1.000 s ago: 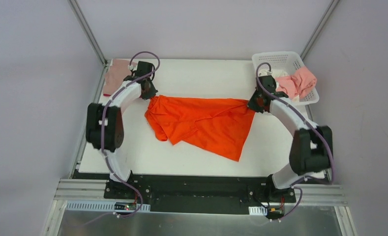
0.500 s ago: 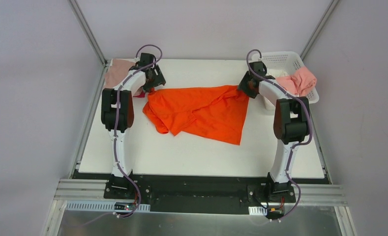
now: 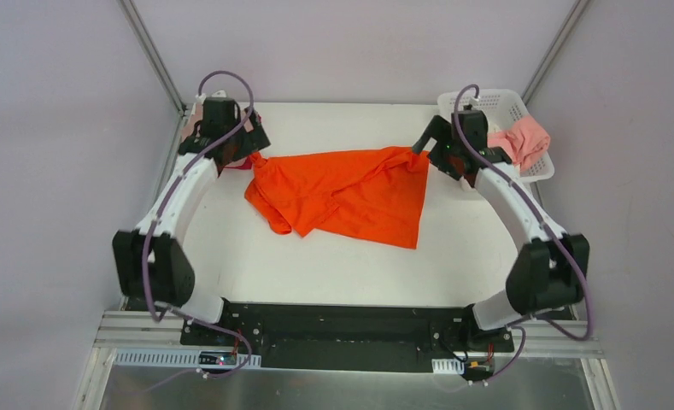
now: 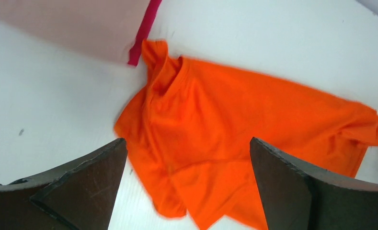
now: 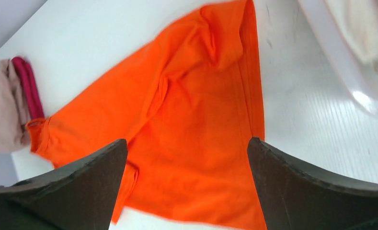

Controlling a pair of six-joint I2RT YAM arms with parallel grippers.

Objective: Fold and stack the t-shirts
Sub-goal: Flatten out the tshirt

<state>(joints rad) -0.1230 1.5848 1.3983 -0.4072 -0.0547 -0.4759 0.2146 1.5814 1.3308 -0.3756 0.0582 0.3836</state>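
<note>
The bright orange t-shirt [image 3: 342, 196] lies crumpled and spread across the back half of the white table, free of both grippers. My left gripper [image 3: 246, 143] hovers open above its left end, and the wrist view shows the wide jaws [image 4: 187, 143] with the orange cloth [image 4: 234, 124] below them. Over the shirt's right corner my right gripper [image 3: 427, 141] is also open, with nothing between its fingers [image 5: 187, 141] and the orange shirt [image 5: 191, 120] underneath. A dusty pink t-shirt [image 3: 198, 128] lies folded at the back left on a crimson one [image 4: 143, 33].
A white lattice basket [image 3: 495, 102] stands at the back right corner, holding a salmon pink t-shirt [image 3: 525, 141] and a white one [image 5: 364, 28]. Its wall [image 5: 349, 81] is close to my right gripper. Metal frame posts rise at both back corners.
Both grippers went from shut on the orange shirt's two ends to wide open, letting it go. The shirt settled a little farther back and both wrists rose away from it.
</note>
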